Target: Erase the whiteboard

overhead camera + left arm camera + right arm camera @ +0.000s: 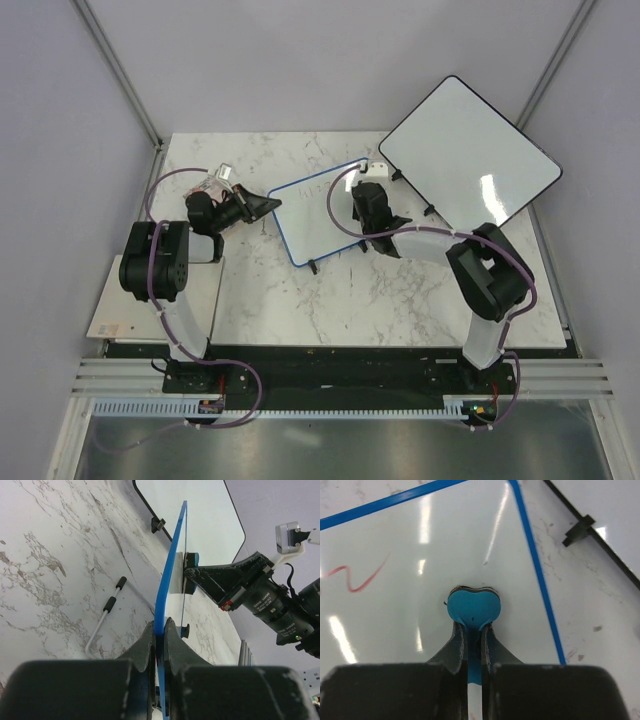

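Observation:
The whiteboard (315,215), small with a thin blue frame, lies mid-table, slanted. My left gripper (160,625) is shut on its left frame edge (170,570), which shows edge-on in the left wrist view; from above, that gripper (270,203) meets the board's left corner. My right gripper (472,625) is shut on a blue eraser (472,607), whose head rests on the white surface (420,540) near the board's right edge. A red squiggle (355,577) remains on the board to the left of the eraser.
A larger dark-framed white board (470,150) stands at the back right, its black foot (579,529) close to the small board's corner. A thin metal stand with black grips (105,620) stands on the marble behind the small board, holding it up. A pale plate (115,300) sits under the left arm.

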You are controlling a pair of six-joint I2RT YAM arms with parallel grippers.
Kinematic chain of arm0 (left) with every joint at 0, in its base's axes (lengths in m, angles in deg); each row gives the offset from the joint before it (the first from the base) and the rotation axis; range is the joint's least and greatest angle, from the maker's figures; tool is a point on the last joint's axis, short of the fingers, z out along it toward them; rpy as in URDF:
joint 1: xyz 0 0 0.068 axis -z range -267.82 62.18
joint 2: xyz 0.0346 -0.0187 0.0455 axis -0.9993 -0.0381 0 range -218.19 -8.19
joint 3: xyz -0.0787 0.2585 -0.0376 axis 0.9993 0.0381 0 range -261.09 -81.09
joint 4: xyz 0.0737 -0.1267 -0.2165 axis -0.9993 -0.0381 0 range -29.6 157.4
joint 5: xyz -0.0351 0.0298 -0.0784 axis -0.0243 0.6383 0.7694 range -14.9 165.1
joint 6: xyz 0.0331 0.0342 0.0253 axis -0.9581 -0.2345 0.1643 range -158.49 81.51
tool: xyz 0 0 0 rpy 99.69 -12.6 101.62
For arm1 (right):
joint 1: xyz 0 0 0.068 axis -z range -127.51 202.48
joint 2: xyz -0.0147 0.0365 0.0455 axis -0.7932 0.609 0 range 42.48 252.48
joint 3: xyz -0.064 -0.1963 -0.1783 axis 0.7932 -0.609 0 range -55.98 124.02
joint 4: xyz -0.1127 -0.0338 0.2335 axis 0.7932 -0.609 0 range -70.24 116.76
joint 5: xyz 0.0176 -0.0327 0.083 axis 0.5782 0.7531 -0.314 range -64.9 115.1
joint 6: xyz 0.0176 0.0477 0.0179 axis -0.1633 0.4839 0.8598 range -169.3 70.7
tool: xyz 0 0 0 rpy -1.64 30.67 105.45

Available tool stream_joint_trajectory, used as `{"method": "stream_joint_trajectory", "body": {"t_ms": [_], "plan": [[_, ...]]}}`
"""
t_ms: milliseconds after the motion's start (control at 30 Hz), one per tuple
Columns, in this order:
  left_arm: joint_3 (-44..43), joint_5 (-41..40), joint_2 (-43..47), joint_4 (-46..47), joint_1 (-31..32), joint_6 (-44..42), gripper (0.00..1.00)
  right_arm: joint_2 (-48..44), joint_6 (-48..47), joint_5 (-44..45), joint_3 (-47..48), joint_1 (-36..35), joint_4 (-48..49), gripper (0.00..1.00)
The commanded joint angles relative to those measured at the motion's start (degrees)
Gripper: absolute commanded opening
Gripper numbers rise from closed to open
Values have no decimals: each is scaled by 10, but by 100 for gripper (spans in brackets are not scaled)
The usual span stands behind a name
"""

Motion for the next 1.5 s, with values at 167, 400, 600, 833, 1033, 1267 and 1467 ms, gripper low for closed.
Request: {"method": "stream_joint_trajectory", "body": {"t_ms": [167,400,600,833,1033,1267,1467], "plan": [[10,47,-14,-32,5,-68,2,28,-20,-15,-24,18,-119,0],[10,48,-12,-32,7,-67,2,32,-12,-23,13,-17,-125,0],[9,51,-10,-31,10,-69,2,31,-15,-18,76,-21,-137,0],[8,54,-14,-29,12,-66,2,58,-41,-8,139,-23,-146,0],[4,58,-16,-31,13,-67,2,84,-62,-23,166,-46,-143,0],[2,61,-16,-34,15,-67,2,105,-71,-75,181,-97,-147,0],[2,61,-13,-38,18,-71,2,142,-75,-137,223,-137,-176,0]]}}
